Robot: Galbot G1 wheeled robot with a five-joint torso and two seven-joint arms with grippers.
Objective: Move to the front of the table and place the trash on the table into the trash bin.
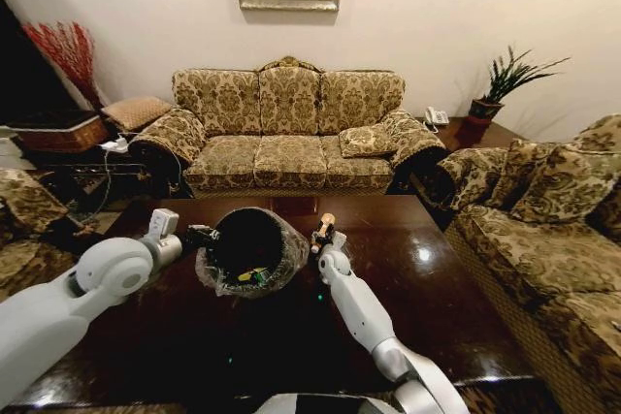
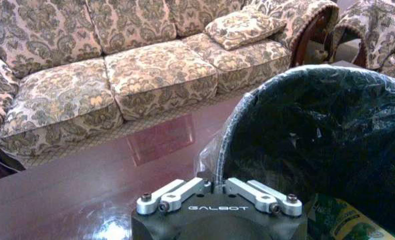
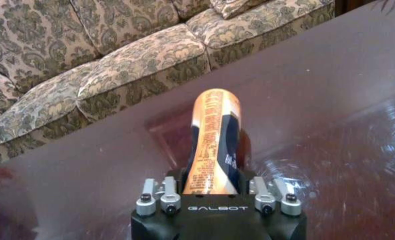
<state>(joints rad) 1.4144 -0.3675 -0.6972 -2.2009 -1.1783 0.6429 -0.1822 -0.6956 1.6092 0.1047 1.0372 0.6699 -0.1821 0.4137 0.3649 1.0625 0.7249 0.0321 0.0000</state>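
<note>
Your right hand [image 3: 211, 192] is clamped on the small brown-orange bottle [image 3: 213, 140], whose long axis points away from the wrist toward the sofa [image 1: 287, 123], above the glossy dark worktop [image 1: 456, 278]. Your left hand [image 2: 217, 192] is closed on the rim of the trash bin [image 1: 248, 247], which is tipped with its mouth facing you, wrappers [image 1: 252, 276] inside.

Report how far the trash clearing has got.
Done: green and yellow wrappers already lie inside the tilted black bag-lined trash bin, whose rim the left hand grips. In hand: the right hand holds the small brown-orange bottle beside the bin's mouth. Left: dropping it in; the glossy dark table shows no other trash.
</note>
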